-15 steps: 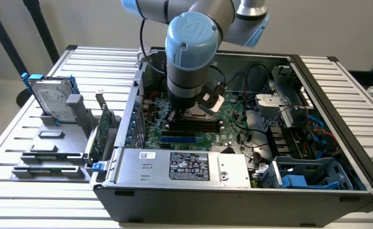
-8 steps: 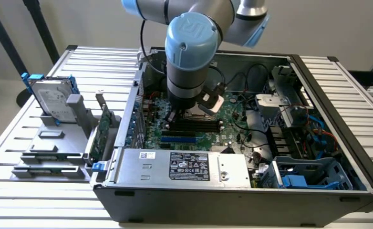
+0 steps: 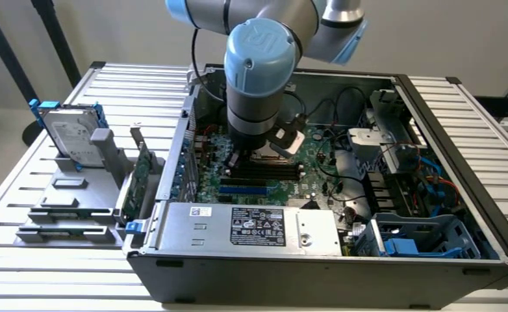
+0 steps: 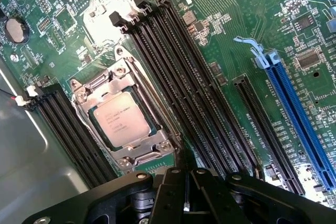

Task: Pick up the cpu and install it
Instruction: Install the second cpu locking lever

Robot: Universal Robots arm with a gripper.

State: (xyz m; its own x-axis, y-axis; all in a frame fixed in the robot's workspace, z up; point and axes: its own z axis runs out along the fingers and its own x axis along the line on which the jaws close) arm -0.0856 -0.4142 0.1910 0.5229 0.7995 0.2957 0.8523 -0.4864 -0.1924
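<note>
Green motherboard: "DELL" is printed in white near its edge. The cpu, a dull silver square with faint, unreadable lettering, is seated inside the metal socket frame beside the black memory slots. Tool: pressed together, empty, tips in view.

arm body: round tubular segments in pale silver-grey metal
joint caps: light blue plastic discs, the nearest one embossed with a faint logo
wrist end: dark grey cylinder below the blue cap
cables: thin black leads looping beside the wrist
gripper: matte black angular linkage plates, fingers pressed together along a narrow central seam
fasteners: small round silver screw heads on the black links
</note>
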